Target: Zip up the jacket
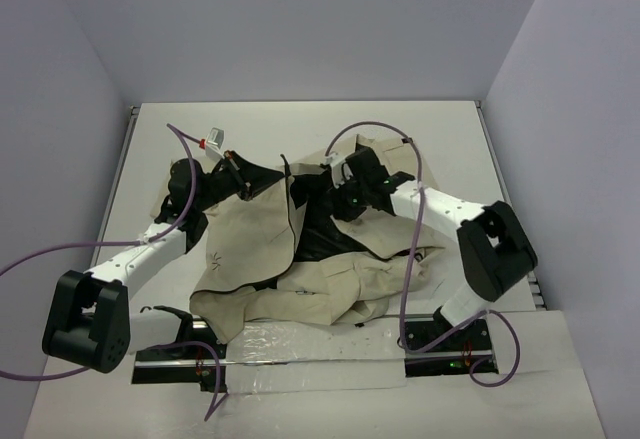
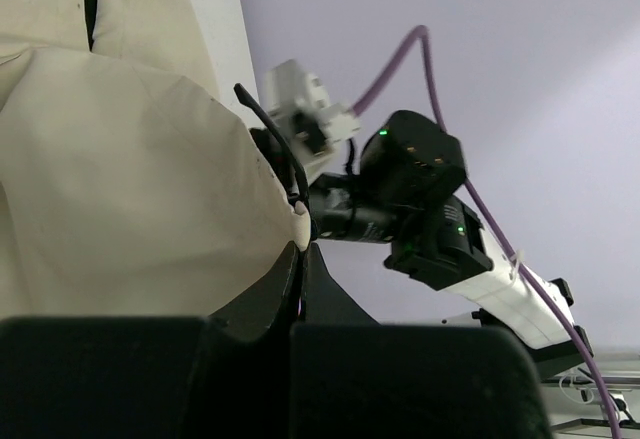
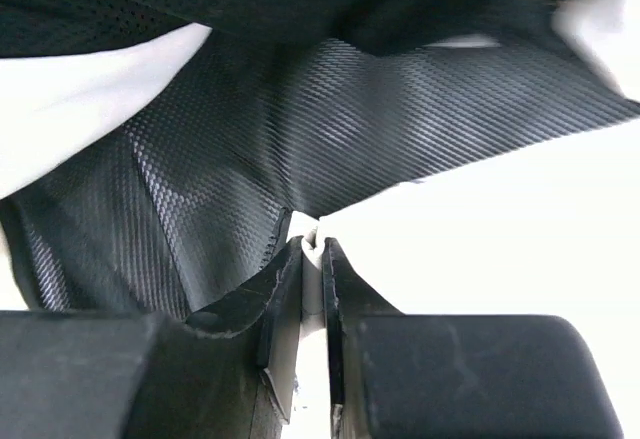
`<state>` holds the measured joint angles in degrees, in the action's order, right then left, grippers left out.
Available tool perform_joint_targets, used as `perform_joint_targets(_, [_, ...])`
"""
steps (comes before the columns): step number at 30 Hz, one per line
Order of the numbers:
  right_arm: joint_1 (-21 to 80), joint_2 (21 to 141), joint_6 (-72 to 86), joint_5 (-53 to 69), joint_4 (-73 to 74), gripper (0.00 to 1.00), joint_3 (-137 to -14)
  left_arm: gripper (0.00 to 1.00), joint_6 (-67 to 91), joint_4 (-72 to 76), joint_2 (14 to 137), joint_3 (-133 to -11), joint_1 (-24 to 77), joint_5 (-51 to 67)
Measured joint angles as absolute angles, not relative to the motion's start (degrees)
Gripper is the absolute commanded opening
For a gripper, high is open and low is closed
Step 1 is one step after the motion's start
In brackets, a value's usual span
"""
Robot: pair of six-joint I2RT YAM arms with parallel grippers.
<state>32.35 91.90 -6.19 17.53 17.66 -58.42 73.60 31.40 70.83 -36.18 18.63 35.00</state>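
so the left gripper (image 2: 302, 257) is pinched shut on the cream front edge of the jacket (image 1: 250, 249), just left of the middle of the table (image 1: 440, 139). The jacket sprawls open mid-table, black lining (image 1: 320, 231) showing, with the rest bunched along the near edge. The right gripper (image 3: 312, 251) is closing on a thin pale edge beside that lining. I'd say it's the lining-up stage. Next the two edges need to meet so the zipper can be seated. Can't spot the slider anywhere, so I guess it's in the folds.

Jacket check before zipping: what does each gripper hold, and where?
Left gripper pinches a cream edge of the jacket; right gripper is closing on a pale edge beside its black lining.
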Motion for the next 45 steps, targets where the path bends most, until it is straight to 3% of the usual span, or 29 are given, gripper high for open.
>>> perform_joint_targets(8, [27.41, 84.1, -4.5, 18.02, 17.07, 0.17, -57.43, 0.0, 73.46, 31.42, 70.83, -36.03, 18.63, 35.0])
perform_joint_targets(13, [26.35, 83.7, -3.42, 17.86, 17.16, 0.0, -56.48, 0.0, 73.25, 31.42, 71.08, -36.03, 18.63, 35.0])
perform_joint_targets(27, [26.55, 67.92, 9.82, 19.06, 8.7, 0.0, -53.64, 0.0, 72.96, 32.9, 73.46, -36.03, 18.63, 37.26])
perform_joint_targets(45, [32.21, 72.4, 23.85, 29.33, -0.84, 0.0, -56.7, 0.0, 77.83, 51.95, 77.87, -35.52, 18.63, 46.92])
